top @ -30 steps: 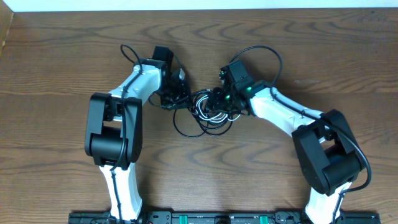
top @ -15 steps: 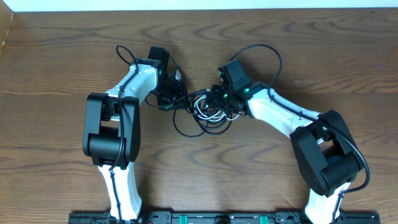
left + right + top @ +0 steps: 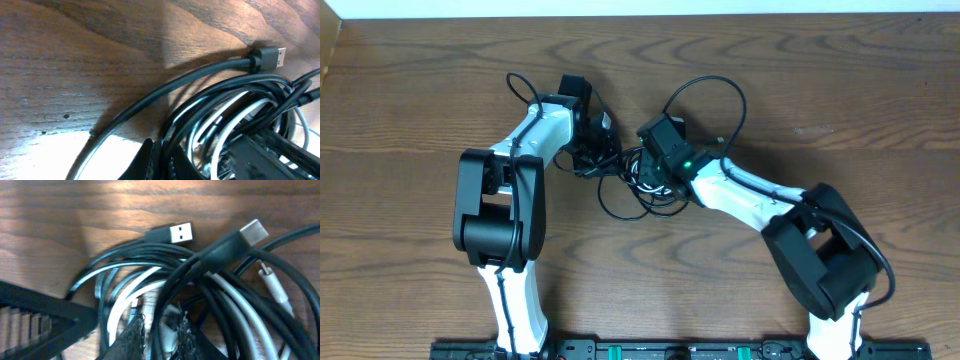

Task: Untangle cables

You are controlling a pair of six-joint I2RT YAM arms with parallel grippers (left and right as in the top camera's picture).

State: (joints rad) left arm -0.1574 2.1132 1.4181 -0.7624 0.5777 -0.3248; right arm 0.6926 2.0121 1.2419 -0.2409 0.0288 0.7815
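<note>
Overhead: cables bunched between both jaws; right jaws are closing on them, left jaws cannot be judged.

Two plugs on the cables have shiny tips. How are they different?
The smaller plug has two little square holes in its metal tip; the bigger plug's tip is plain. The smaller plug lies almost level; the bigger plug tilts upward. The bigger plug's black body is thicker than the smaller plug's. Both are black with silver tips, at the edge of the tangled cables.
</note>
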